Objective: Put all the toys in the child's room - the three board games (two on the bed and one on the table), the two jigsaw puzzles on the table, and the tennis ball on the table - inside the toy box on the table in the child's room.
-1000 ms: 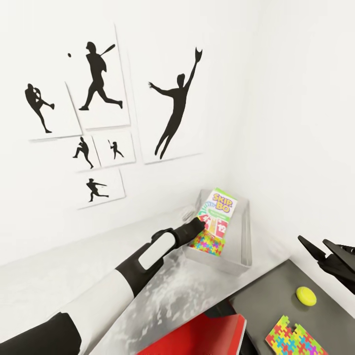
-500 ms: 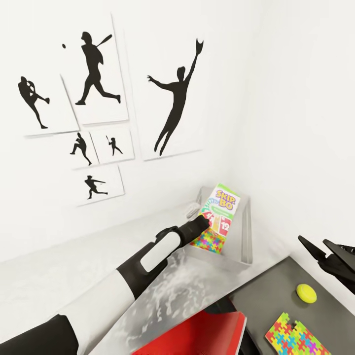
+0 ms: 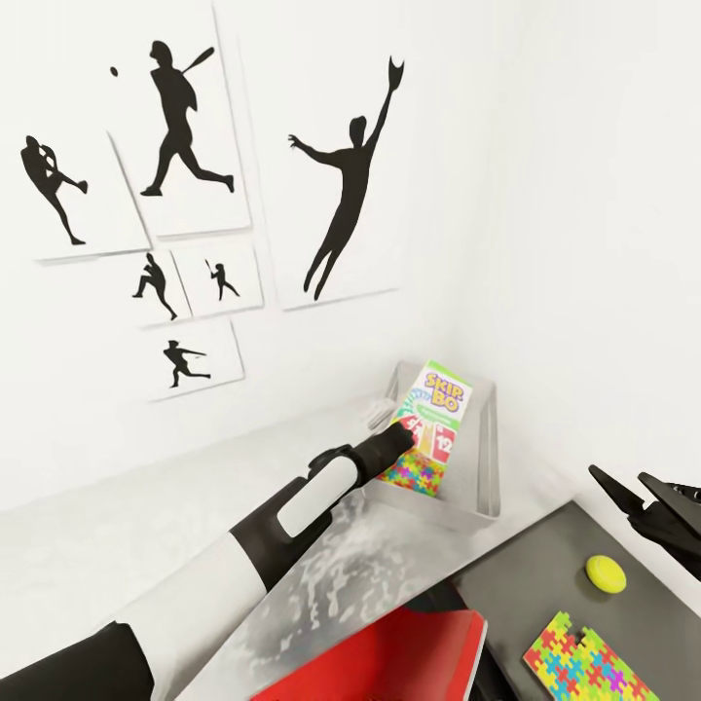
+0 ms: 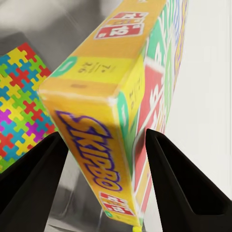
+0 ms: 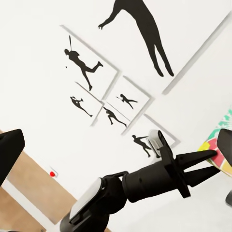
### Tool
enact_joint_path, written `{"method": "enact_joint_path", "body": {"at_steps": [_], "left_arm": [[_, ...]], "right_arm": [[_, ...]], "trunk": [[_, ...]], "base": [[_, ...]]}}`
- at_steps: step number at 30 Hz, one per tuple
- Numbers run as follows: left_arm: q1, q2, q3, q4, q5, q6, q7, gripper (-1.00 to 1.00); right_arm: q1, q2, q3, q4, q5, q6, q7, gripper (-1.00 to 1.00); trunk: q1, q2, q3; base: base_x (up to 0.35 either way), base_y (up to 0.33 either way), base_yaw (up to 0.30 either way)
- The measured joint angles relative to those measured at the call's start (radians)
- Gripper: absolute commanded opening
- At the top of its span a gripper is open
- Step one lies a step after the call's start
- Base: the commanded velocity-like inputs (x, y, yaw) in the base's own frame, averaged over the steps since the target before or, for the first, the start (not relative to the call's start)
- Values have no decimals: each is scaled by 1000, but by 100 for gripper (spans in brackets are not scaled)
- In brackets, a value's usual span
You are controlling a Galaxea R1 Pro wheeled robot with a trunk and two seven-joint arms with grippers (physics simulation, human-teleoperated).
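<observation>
The left gripper [image 4: 104, 159] is pinching the "SKIP BO" board game [image 3: 435, 414], a white, green and red box tilting over the toy box [image 3: 484, 477]. The right gripper [image 3: 638, 506] is hanging spread open.

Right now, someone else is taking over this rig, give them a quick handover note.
Left gripper: the SKIP BO game sits between its fingers over the toy box; from the pictures I can't tell if they still clamp it.
Right gripper: open, empty, at the table's dark end.
Done: one jigsaw puzzle lies in the box.
Left: the second jigsaw and the tennis ball on the dark end. The other games aren't accounted for.
</observation>
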Motion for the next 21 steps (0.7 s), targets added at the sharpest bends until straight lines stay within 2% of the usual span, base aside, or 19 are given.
{"method": "enact_joint_path", "body": {"at_steps": [21], "left_arm": [[0,0,-2,-78,0,0,72,-100]], "right_arm": [[0,0,0,0,0,-1,0,100]], "trunk": [[0,0,-35]], "base": [[0,0,0]]}}
